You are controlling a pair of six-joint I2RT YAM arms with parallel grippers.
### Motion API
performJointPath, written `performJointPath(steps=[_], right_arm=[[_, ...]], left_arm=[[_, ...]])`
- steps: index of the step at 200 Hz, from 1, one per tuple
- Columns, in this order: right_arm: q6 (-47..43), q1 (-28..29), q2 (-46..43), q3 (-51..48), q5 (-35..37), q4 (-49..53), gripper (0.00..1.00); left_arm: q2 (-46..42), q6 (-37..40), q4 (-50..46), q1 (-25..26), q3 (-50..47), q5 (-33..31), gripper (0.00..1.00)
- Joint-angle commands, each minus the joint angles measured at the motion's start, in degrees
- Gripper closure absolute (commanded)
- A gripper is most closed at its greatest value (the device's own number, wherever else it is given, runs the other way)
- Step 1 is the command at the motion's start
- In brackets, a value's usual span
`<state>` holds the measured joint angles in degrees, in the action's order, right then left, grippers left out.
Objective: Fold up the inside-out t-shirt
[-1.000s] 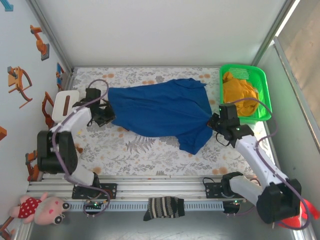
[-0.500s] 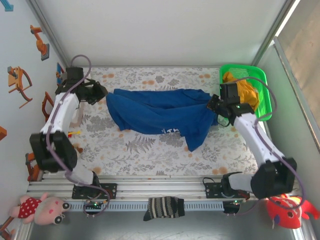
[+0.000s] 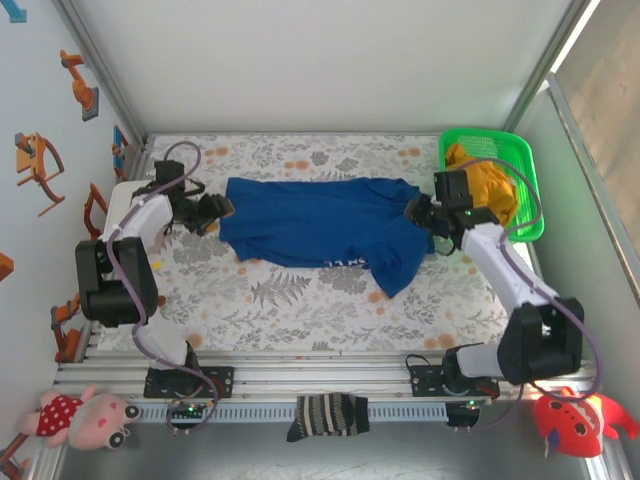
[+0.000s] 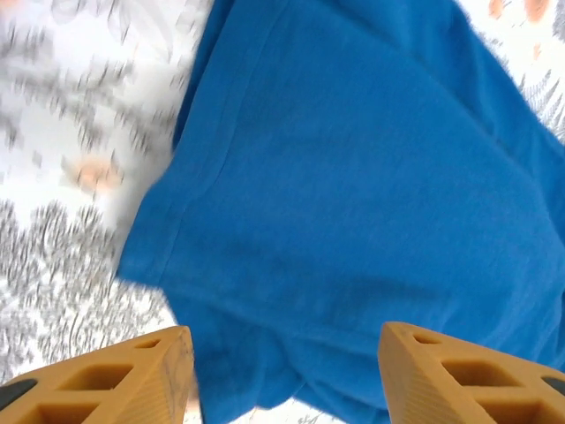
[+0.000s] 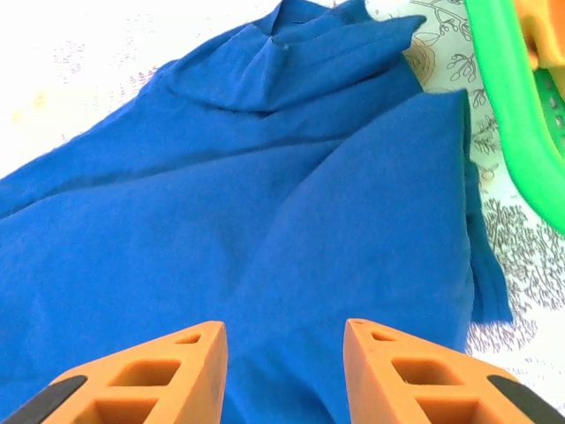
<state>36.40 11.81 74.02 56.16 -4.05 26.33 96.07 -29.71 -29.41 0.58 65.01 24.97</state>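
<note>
The royal-blue t-shirt (image 3: 320, 224) lies spread across the far middle of the floral table, a sleeve hanging toward the front right, small white lettering near its front edge. My left gripper (image 3: 222, 208) is at the shirt's left end, open, its orange fingers apart above the hem (image 4: 221, 230). My right gripper (image 3: 417, 212) is at the shirt's right end beside the basket, open over the blue cloth (image 5: 291, 256). Neither gripper has cloth between its fingers.
A green basket (image 3: 528, 180) with a mustard-yellow garment (image 3: 482, 180) stands at the far right, its rim (image 5: 508, 106) close to my right gripper. A dark striped sock (image 3: 328, 415) lies on the front rail. A white box (image 3: 128, 195) sits behind the left arm.
Both grippers opened and let go of the shirt, which now lies flatter and stretched left to right. The left gripper came back toward the shirt's left edge.
</note>
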Motion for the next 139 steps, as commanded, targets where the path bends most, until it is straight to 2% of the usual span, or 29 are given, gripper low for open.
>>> performJointPath(steps=[1,20,43,78,112,139], right_arm=[[1.33,1.87,-4.80,-6.71,1.26,2.58,0.61],[2.65,2.99,-8.21,-11.14,1.53,3.47,0.59],[4.71,4.78,-9.15,-15.27,1.68,2.68,0.55],[6.33,7.17,-5.19,-18.25,2.36,-1.09,0.54],[7.90,8.35,-0.45,-18.97,2.47,-3.32,0.54],[9.87,9.30,-0.97,-20.85,3.52,-3.49,0.53]], left_arm=[[-1.49,-2.87,4.26,1.06,-6.80,-1.49,0.42],[0.02,-3.47,5.95,1.51,-8.24,-2.96,0.42],[3.78,-2.83,5.38,1.66,-5.60,-3.93,0.42],[7.03,-1.55,4.23,1.60,-2.21,-6.14,0.44],[8.25,-1.40,3.71,1.10,-1.04,-6.32,0.52],[6.89,-1.48,2.78,0.92,-1.34,-8.09,0.51]])
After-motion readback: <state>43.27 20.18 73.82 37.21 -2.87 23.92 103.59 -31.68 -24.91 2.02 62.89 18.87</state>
